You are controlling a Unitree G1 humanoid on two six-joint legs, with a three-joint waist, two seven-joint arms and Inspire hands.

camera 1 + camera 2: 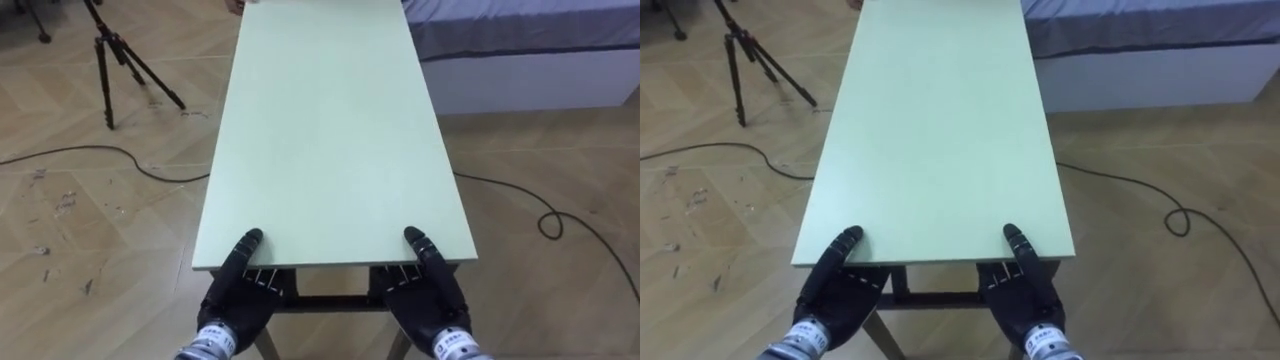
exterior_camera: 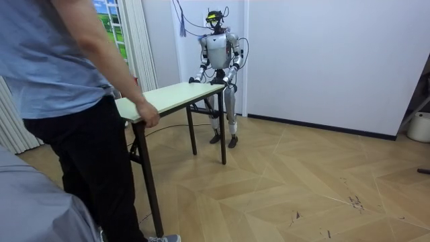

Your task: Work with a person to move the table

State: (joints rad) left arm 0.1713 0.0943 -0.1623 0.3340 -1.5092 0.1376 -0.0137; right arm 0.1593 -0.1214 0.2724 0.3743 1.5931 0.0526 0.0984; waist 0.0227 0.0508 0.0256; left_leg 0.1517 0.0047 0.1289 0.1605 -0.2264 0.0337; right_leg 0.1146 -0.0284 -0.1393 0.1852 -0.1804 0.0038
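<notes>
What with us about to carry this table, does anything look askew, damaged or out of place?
Nothing stands out. The table looks level and undamaged. The left hand and right hand clamp its near edge, thumbs on top, and the person's hand holds the far end.

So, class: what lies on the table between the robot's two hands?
Nothing: in the left eye view the table is bare between the left hand and the right hand.

L hand (image 1: 238, 292), R hand (image 1: 430, 297) partly hid under table (image 1: 330, 130).
</notes>
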